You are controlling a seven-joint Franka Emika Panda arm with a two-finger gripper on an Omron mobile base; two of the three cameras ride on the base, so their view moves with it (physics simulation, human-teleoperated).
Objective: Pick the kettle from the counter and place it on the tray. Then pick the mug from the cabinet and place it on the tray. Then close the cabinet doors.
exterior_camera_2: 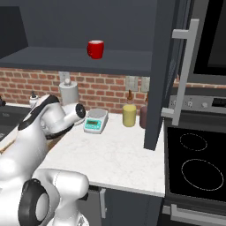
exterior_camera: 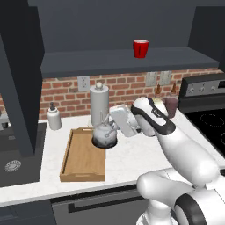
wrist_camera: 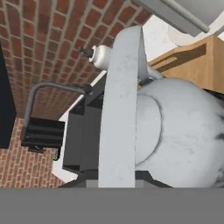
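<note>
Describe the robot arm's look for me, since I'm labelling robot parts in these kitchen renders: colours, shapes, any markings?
The arm is built of glossy white, rounded segments with dark charcoal bands at the joints, one curving over the wrist. A dark ring marks the base joint in the right base view. The gripper has a pale, boxy white body. No cables or lettering are legible.

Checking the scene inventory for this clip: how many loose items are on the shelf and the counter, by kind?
Red mug on the cabinet shelf: 1
Grey kettle: 1
Wooden tray: 1
Tall grey cylinder with white knob: 1
White soap bottle: 1
Kitchen scale: 1
Yellow canister: 1
Maroon canister: 1
Total: 8
</note>
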